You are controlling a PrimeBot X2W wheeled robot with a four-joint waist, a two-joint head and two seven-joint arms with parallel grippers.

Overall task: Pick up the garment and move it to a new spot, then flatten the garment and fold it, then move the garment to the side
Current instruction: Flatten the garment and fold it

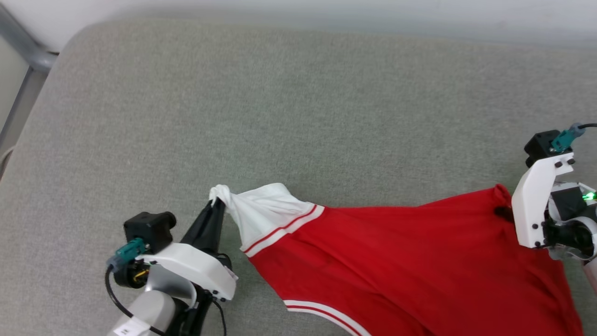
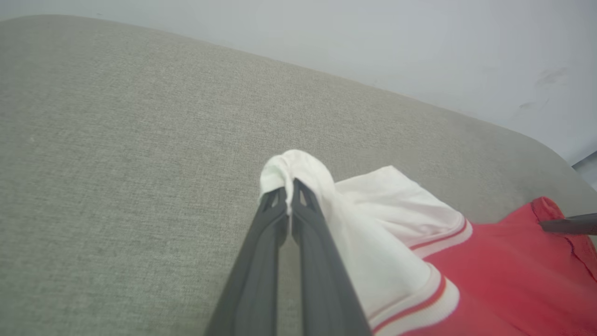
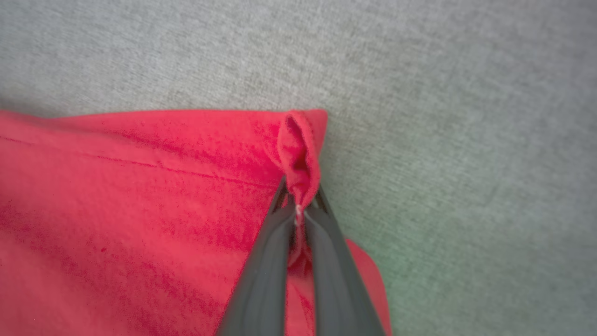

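Observation:
The garment (image 1: 396, 252), a red shirt with white sleeves and red-and-white trim, is stretched across the grey cushion between my two grippers. My left gripper (image 1: 215, 201) at the lower left is shut on the bunched end of the white sleeve (image 2: 298, 170). In the left wrist view the left gripper (image 2: 290, 191) pinches that white cloth between its dark fingers. My right gripper (image 1: 504, 212) at the right edge is shut on a red corner of the garment (image 3: 140, 210). The right wrist view has the right gripper (image 3: 298, 196) clamping a fold of red fabric.
The grey upholstered cushion (image 1: 280, 102) spreads far beyond the garment, to the back and left. A pale wall (image 2: 419, 51) runs behind it. A grey metal frame (image 1: 23, 51) stands at the far left corner.

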